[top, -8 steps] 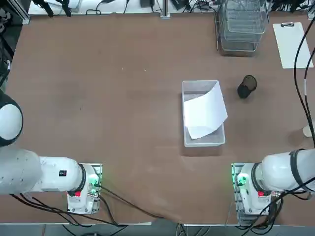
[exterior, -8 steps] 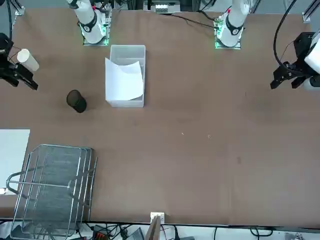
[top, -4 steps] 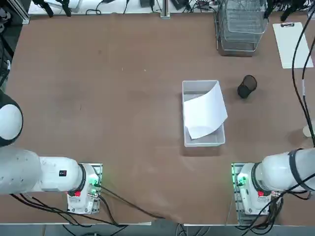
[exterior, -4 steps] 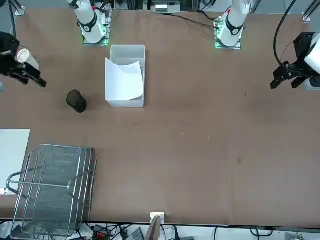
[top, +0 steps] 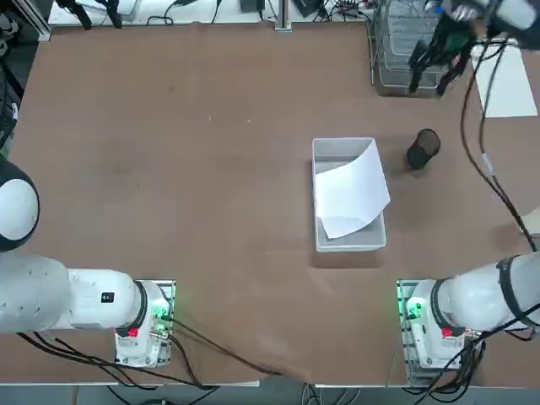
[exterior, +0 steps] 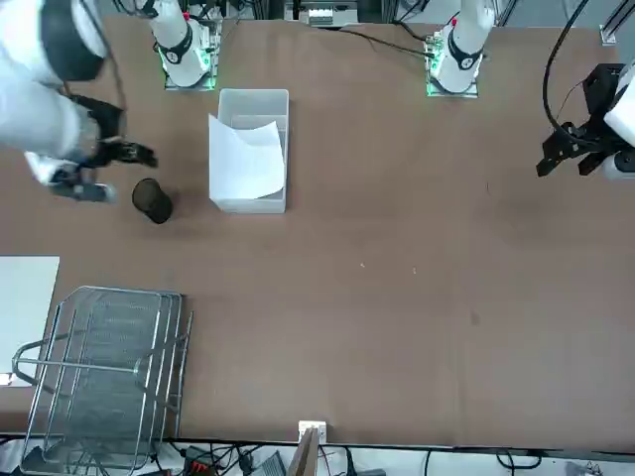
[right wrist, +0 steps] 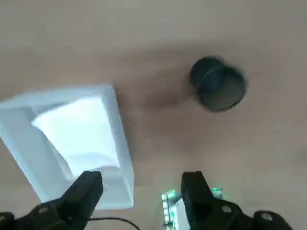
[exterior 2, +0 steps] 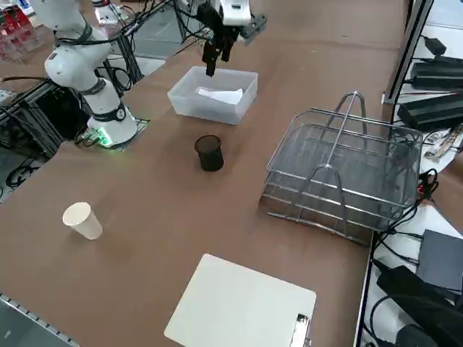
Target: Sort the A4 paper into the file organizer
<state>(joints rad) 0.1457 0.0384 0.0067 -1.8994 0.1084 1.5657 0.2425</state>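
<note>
Your black two-finger right gripper [right wrist: 142, 179] is wide open and holds nothing, its fingers well apart, raised above the table [top: 211, 211]. Your wrist view takes in the short dark cylindrical mesh cup [right wrist: 218, 84] and the clear rectangular plastic bin [right wrist: 124, 167]. The plain white, slightly curled A4 paper [top: 350, 194] is in that bin, one side lying over the wall on your right. Off to the bin's right you have the mesh cup, on its own. The silver wire-mesh tiered file organizer [exterior 2: 340, 170] stands at the table's far side, with the white clipboard with a metal clip [exterior 2: 242, 307] lying to its right
</note>
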